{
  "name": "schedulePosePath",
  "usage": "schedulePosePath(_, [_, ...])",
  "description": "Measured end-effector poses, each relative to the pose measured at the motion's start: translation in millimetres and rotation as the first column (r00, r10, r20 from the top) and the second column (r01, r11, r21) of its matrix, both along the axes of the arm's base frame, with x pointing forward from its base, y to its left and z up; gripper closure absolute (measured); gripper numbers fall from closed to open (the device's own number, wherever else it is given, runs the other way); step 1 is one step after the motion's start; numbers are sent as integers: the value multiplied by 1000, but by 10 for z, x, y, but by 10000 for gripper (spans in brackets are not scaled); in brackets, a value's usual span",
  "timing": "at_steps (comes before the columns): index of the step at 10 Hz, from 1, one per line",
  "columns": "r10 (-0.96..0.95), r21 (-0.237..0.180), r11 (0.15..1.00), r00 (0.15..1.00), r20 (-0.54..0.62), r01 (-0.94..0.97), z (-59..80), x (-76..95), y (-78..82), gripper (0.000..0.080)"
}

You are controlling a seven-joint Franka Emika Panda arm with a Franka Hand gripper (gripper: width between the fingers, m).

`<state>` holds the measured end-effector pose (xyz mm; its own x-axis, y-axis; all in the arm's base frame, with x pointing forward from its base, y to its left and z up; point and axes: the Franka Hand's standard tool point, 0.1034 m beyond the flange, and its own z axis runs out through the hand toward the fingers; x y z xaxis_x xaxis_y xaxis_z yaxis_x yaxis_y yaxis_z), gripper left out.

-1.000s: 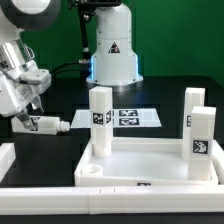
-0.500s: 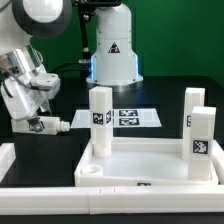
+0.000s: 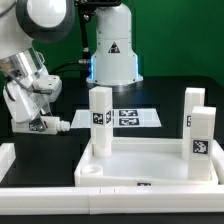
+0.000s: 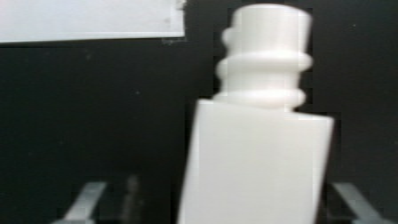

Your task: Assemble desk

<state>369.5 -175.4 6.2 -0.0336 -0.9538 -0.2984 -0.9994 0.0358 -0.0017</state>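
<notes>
Gripper: the arm's two-finger gripper [image 3: 40, 123] sits low at the exterior view's left, close above the black bench [image 3: 60, 150]. It is open around a short white plastic post leg [image 3: 55, 126] that lies roughly level and points toward the exterior view's right.
Grip detail: in the wrist view the leg [image 4: 258, 150] lies between the two open dark fingers [image 4: 93, 200], its stepped round peg end away from the gripper. Contact on both sides is not clearly visible, and there is no firm hold yet.
Why taken so: probably so the peg end stays free to go into a socket in the panel.
Desk panel: the flat white rimmed rectangular tabletop panel [image 3: 150, 165] lies on the bench to the exterior view's right of the gripper, apart from it.
Legs already standing: three tagged white post legs stand upright on it, one at the back-left corner area [image 3: 99, 118] and two at the exterior view's right [image 3: 200, 140].
Marker board: the thin white marker board [image 3: 128, 117] lies flat behind the panel.
Edges: a long white border rail [image 3: 20, 160] runs along the front left, below the gripper.
Open room: bare bench lies between the gripper and the panel; the nearest standing leg looks like the main thing to clear.
</notes>
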Motion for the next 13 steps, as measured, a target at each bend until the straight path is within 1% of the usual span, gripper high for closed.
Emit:
schedulePosePath(1, [19, 0, 1000, 1000, 6, -19, 0, 0, 0, 519])
schedulePosePath(2, [51, -3, 999, 999, 4, -51, 12, 16, 20, 519])
schedulePosePath(3, [220, -24, 975, 975, 34, -219, 84, 99, 130, 515])
schedulePosePath(4, [394, -56, 919, 915, 82, -391, 143, 137, 268, 515])
schedulePosePath(5, [530, -69, 848, 842, 101, -525, 168, 126, 348, 515])
schedulePosePath(6, [617, -82, 787, 779, 109, -612, 172, 131, 356, 515])
schedulePosePath(9, [737, -102, 675, 662, 140, -730, 162, 110, 327, 515])
schedulePosePath(10, [792, -116, 608, 590, 156, -785, 161, 110, 330, 515])
schedulePosePath(11, [863, -140, 497, 472, 178, -856, 148, 95, 330, 515])
schedulePosePath(12, [899, -154, 424, 394, 190, -893, 115, 27, 252, 515])
schedulePosePath(13, [868, -148, 489, 463, 181, -859, 86, -27, 190, 515])
